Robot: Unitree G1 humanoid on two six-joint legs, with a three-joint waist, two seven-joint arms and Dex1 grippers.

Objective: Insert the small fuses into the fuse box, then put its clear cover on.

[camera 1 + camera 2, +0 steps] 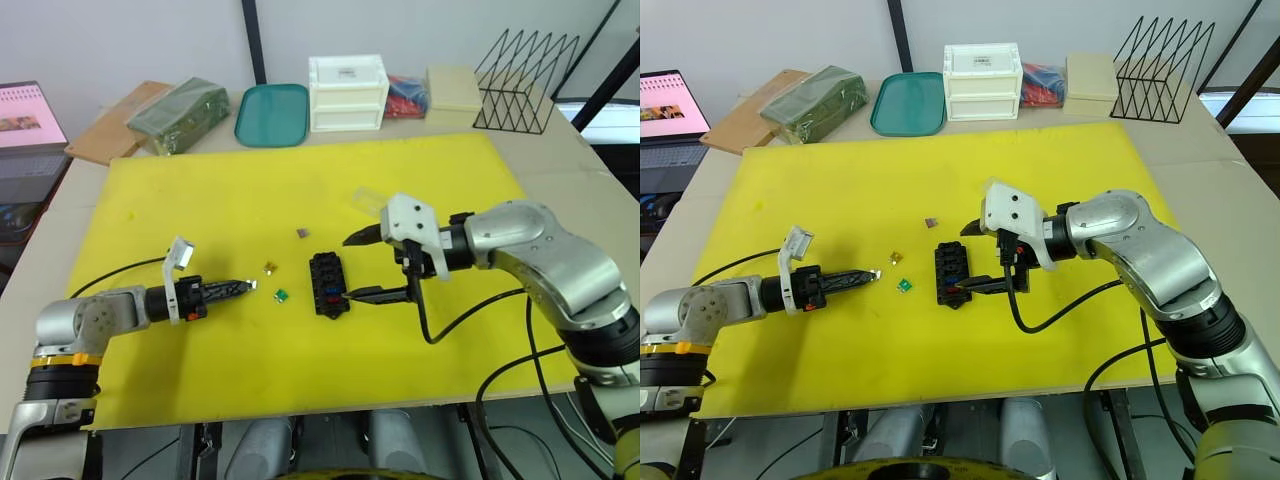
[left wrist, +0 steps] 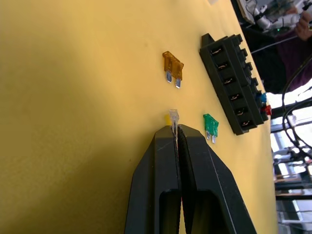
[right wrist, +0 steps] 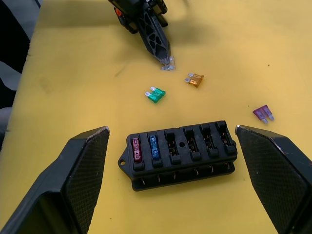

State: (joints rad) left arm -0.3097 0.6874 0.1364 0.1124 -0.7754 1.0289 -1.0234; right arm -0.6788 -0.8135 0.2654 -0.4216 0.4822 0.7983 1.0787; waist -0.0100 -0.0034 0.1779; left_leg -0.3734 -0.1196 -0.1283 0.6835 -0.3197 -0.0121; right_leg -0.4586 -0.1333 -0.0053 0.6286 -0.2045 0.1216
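**Left gripper pinches a clear fuse while right gripper straddles the fuse box**

The black fuse box lies near the middle of the yellow mat that covers the worktop. Two of its slots, at one end of a row, already carry fuses: a red fuse and a blue fuse side by side. The other slots in that row look empty.

The right gripper is spread wide, one finger on each side of the fuse box's end, neither finger clearly touching it.

To the left of the fuse box, the left gripper has its fingers pressed together on a pale, nearly colourless fuse, pinched at the very tips just above the mat.

Three fuses lie loose on the mat: a green fuse just left of the fuse box, an amber fuse a little beyond it, and a purple fuse past the fuse box's far end.

The clear cover lies on the mat beyond the fuse box, near the right gripper's white housing.
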